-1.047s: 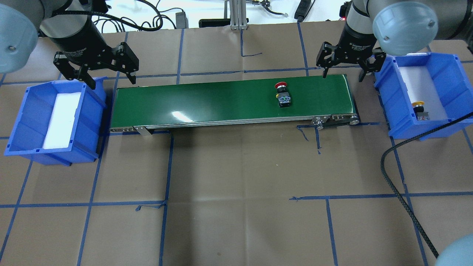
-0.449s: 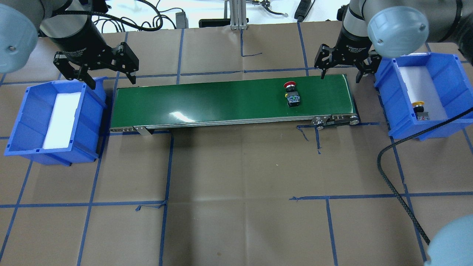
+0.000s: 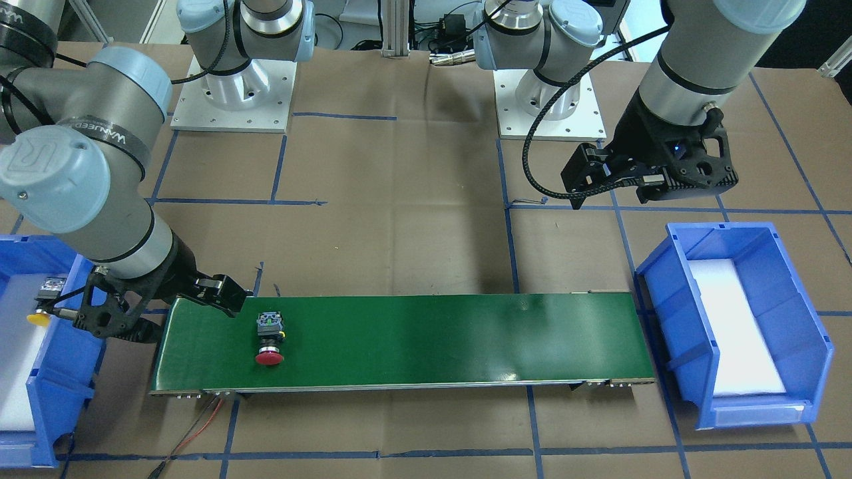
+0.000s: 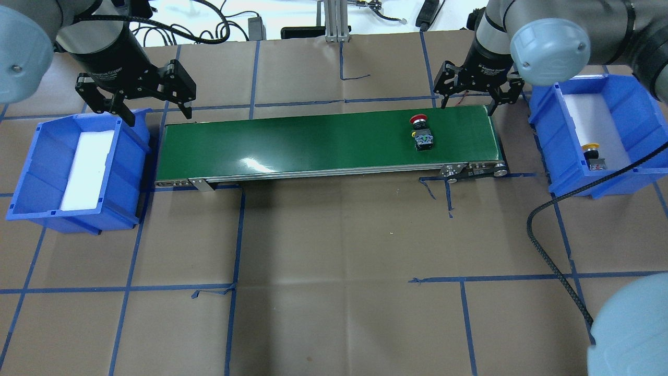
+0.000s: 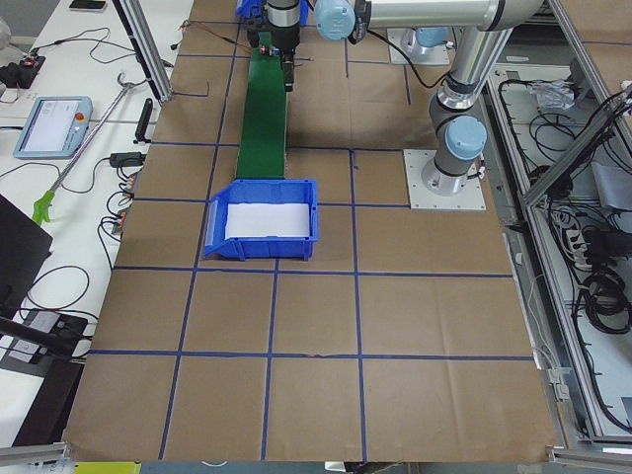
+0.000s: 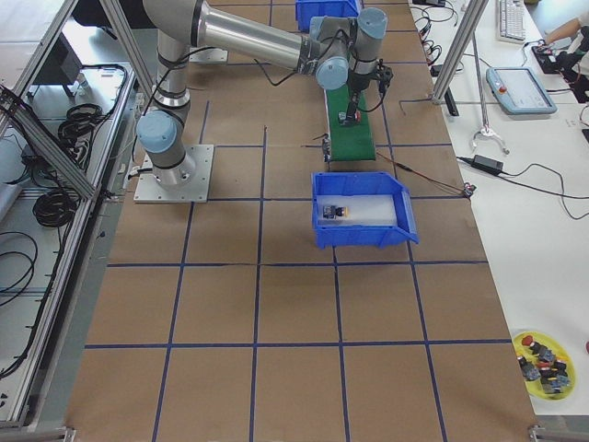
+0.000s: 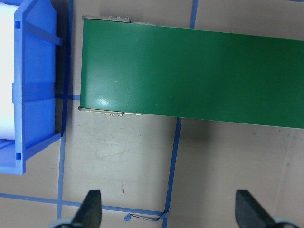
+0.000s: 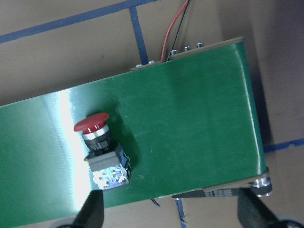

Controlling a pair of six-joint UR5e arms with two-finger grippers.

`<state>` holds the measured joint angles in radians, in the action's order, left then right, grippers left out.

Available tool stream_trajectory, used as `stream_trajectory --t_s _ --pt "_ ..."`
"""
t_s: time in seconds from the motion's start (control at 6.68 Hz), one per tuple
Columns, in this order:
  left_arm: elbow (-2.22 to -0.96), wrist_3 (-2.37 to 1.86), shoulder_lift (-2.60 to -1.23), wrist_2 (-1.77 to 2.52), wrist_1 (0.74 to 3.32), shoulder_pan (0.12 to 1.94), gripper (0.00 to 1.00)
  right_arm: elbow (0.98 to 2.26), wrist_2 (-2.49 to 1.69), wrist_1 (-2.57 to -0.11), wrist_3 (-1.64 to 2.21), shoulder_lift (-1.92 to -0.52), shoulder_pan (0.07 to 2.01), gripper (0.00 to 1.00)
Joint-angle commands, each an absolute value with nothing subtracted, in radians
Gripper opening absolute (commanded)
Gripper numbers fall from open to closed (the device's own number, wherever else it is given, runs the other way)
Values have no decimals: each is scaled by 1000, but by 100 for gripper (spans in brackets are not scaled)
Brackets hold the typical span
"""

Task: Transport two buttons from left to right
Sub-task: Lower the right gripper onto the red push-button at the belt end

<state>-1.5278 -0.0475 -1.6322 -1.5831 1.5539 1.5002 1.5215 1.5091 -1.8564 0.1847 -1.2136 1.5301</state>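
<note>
The red-capped button [image 4: 421, 133] lies on its side on the green conveyor belt [image 4: 313, 141], near the belt's right end; it also shows in the front view [image 3: 269, 338] and the right wrist view [image 8: 101, 153]. The yellow-capped button [image 4: 593, 155] lies in the right blue bin [image 4: 634, 107]. My right gripper [image 4: 467, 107] is open and empty, above the far edge of the belt's right end, just right of the red button. My left gripper [image 4: 156, 116] is open and empty, above the belt's left part.
The left bin holds only a white foam liner [image 4: 86, 169]. A black cable [image 4: 553, 250] hangs over the table at the right front. Red and black wires [image 8: 173, 28] run from the belt's far right corner. Blue tape lines grid the brown table.
The red button has travelled to the right along the belt. My right gripper has moved slightly left over the belt's right end. The left arm has not moved.
</note>
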Motion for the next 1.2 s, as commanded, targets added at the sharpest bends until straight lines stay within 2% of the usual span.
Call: stream_trajectory --t_s 0.0,0.6,0.75,0.9,1.05 --pt "-1528 -48 -1632 -1583 1554 1500 100 1522 1470 -1893 184 -1149 1531 99" --pt "-1528 -48 -1632 -1583 1554 1500 100 1580 1474 -1983 170 -1105 1562 99" --pt "-1528 -49 -1632 -1583 1554 1500 100 1583 1483 -1980 164 -1091 1560 89" --pt "-1528 -48 -1632 -1583 1554 1500 100 1582 1491 -1980 97 -1083 1556 67" --pt "-1528 -49 -1632 -1583 1554 1500 100 1580 1520 -1979 42 -1080 1548 40"
